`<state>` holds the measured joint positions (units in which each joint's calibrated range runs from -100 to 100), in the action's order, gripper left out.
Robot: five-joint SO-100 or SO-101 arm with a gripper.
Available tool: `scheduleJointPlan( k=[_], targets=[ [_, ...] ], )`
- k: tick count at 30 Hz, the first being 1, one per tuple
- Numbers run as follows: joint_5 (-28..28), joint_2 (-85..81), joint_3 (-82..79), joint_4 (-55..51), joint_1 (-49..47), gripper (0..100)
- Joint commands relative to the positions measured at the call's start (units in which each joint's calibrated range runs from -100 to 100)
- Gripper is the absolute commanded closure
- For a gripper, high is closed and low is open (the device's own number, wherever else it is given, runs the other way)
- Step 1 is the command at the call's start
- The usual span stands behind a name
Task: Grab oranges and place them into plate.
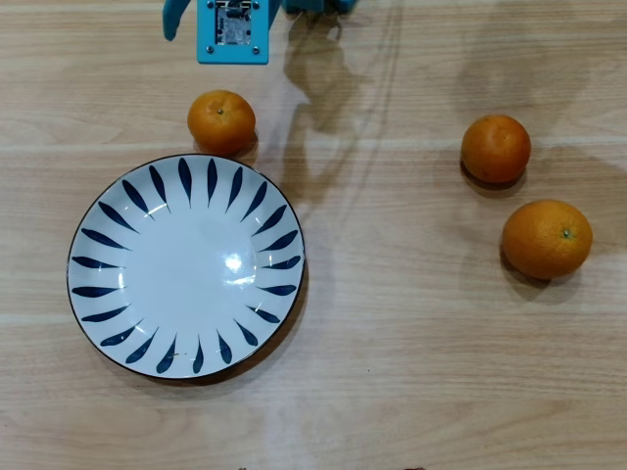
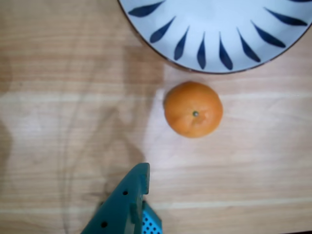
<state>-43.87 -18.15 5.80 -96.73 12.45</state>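
Wrist view: teal end effector (image 2: 127, 204) hovers near one orange (image 2: 193, 109).

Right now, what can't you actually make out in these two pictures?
- Gripper: wrist view shows one teal finger, bottom edge cuts the rest; open or shut unclear.
- Arm: overhead view's top edge crops it.
- Two right oranges: outside wrist view.
- Plate: mostly cropped there.
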Motion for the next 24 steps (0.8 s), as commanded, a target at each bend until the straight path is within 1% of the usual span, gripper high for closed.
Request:
scheduleJointPlan(
  k=[1, 4, 7, 8, 12, 13, 14, 19, 24],
  targets=[
    [-0.41, 0.07, -0.23, -0.18, -1.32, 61],
    [-0.51, 0.49, -2.13, 0.34, -0.92, 61],
    [-0.72, 0.49, -8.20, 0.85, 0.21, 61],
    [-1.61, 0.49, -10.64, 1.80, 0.37, 61],
    [-2.86, 0.40, -20.06, 9.53, 0.37, 61],
    [-2.86, 0.40, -23.77, 14.17, -0.03, 61],
    [-2.91, 0.40, -25.22, 16.07, -0.11, 61],
    [-2.97, 0.83, -30.38, 21.14, 0.45, 61],
    [-2.86, 5.73, -33.28, 27.24, 0.45, 61]
  ],
)
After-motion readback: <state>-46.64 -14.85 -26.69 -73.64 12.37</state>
